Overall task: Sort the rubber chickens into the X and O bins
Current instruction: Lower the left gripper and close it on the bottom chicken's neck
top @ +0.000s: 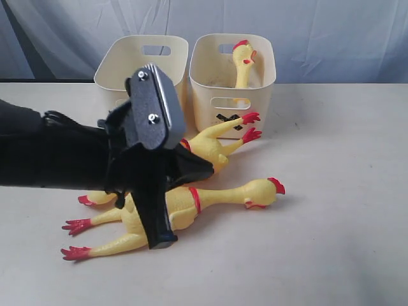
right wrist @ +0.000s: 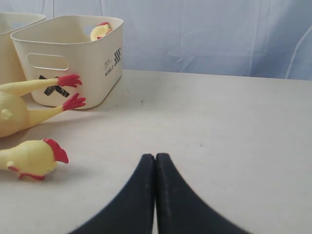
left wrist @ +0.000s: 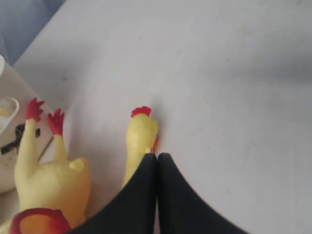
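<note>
One rubber chicken (top: 242, 60) stands head-up in the X bin (top: 233, 83), the cream tub on the right. The alike tub (top: 143, 57) to its left has its mark hidden by my arm. Two more chickens lie in front of the bins. One (top: 213, 143) has its red feet against the X bin. The other (top: 255, 191) stretches out with its head to the right. My left gripper (top: 162, 241) is shut and empty, high over that chicken's body. Its tips (left wrist: 157, 155) point at the chicken's neck (left wrist: 139, 141). My right gripper (right wrist: 155, 156) is shut over bare table and is out of the exterior view.
My black left arm (top: 64, 156) crosses the left half of the exterior view and hides parts of the chickens. Red feet (top: 76, 239) stick out beneath it. A blue-grey curtain (top: 319, 32) hangs behind the table (top: 338, 191).
</note>
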Controlling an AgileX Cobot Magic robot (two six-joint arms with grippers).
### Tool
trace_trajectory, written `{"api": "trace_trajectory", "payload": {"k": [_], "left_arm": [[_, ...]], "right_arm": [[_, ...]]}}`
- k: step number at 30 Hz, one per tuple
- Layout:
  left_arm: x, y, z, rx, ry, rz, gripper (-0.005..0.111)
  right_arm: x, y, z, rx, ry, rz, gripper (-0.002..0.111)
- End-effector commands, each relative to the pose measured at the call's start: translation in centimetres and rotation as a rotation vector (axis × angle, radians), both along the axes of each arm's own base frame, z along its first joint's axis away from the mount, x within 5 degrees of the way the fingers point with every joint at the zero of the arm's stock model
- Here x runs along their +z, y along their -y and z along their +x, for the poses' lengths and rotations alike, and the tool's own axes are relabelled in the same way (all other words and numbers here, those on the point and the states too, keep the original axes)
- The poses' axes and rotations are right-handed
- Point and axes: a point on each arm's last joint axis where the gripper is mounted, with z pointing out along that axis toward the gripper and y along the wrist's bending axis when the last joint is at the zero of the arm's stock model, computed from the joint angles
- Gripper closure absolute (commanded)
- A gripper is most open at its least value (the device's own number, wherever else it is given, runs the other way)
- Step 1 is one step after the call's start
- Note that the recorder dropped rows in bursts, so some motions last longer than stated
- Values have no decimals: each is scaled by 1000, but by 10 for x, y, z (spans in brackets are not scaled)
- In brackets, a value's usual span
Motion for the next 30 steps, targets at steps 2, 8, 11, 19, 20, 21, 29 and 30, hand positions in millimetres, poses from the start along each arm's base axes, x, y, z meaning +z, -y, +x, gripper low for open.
{"api": "trace_trajectory", "payload": {"k": [2,8,11,19,20,21,29,30], "left_arm": [[-22,10,10,-41,-49,76,107],[-32,25,24,-131,-28,148,107],[-35,31,33,-114,-22,153,104],[-44,53,49,-96,-10,165,70],[-45,57,49,-101,-9,167,65],[-47,61,50,-96,-18,167,62],[-69,77,64,-62,-48,197,60],[-72,77,66,-49,-45,205,60]], "right_arm": [[0,0,0,3,8,1,109],[0,0,0,3,8,1,109],[0,0,0,3,8,1,109],[0,0,0,3,8,1,109],[0,0,0,3,8,1,109],[0,0,0,3,8,1,109],[0,0,0,3,8,1,109],[0,0,0,3,8,1,109]]}}
